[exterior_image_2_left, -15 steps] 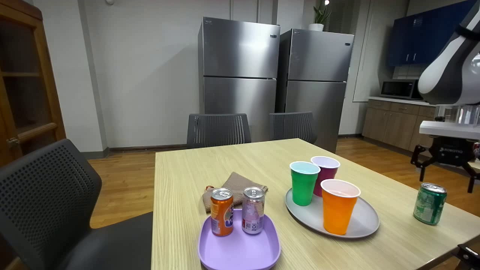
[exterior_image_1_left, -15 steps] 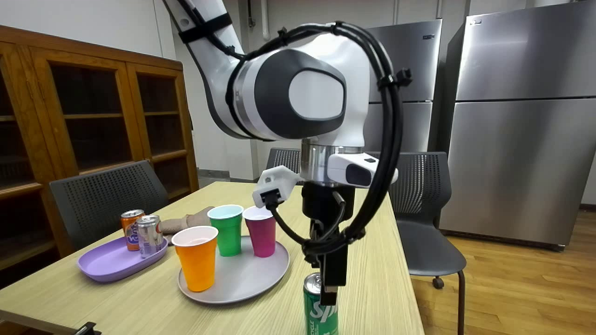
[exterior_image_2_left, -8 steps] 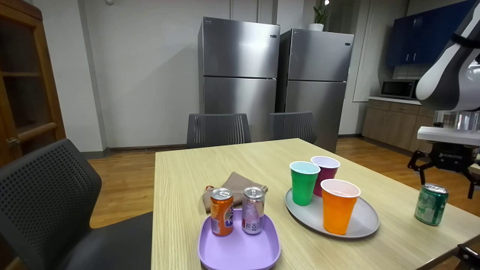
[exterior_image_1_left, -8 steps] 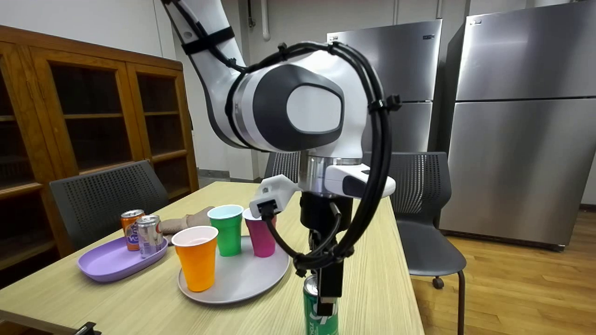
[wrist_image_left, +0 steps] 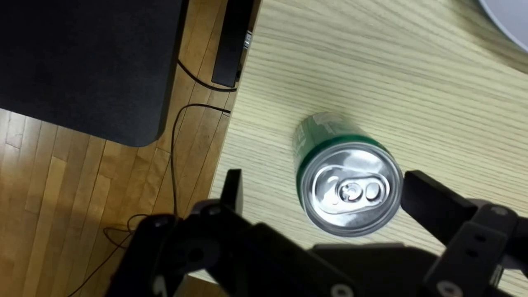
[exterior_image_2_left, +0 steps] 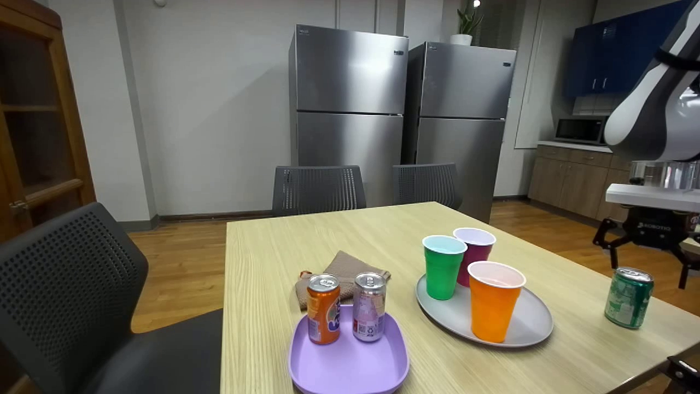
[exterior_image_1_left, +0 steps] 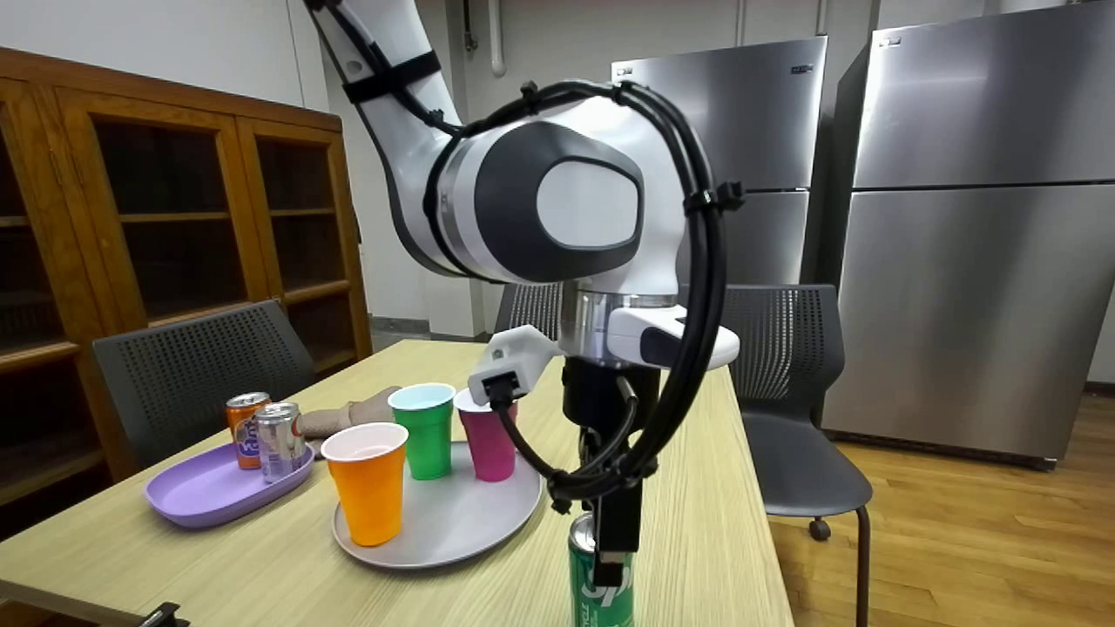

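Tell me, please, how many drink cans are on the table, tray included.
3: the orange can and the pale purple can side by side on the purple tray, and the green can directly on the table, near the open gripper. No others show there.

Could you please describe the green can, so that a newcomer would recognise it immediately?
On the pale wood-grain table, find the round grey plate. Near that plate, but not on it, the green can stands upright beneath the open gripper. Unlike the orange can and silver can on the purple tray, it stands directly on the table.
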Tool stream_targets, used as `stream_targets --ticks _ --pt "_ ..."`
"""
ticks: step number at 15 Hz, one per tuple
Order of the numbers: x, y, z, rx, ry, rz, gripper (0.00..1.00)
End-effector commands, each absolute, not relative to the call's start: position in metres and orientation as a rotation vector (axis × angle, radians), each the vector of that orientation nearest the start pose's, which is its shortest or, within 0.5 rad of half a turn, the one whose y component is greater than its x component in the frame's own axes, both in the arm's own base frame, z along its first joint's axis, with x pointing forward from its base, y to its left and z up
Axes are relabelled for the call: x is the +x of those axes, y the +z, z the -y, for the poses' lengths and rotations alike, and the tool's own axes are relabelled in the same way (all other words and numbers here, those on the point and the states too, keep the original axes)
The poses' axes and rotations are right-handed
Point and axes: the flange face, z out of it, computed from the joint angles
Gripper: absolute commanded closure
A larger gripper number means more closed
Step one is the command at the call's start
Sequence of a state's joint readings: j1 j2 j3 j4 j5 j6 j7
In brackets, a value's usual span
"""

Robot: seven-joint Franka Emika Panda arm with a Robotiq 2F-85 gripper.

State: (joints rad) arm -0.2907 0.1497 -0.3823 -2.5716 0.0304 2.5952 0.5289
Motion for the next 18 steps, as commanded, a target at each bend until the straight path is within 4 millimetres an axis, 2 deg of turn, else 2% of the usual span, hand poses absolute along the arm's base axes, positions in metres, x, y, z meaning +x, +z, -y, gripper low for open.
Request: stream_targets --ticks 1,15,18 --pt "0.342 0.209 0.277 -2.560 0.169 -1.853 0.00" --pt "0.346 0.196 0.274 -2.502 0.202 -1.888 0.00" --pt "0.350 0.196 0.280 -2.468 0.178 -1.922 0.00"
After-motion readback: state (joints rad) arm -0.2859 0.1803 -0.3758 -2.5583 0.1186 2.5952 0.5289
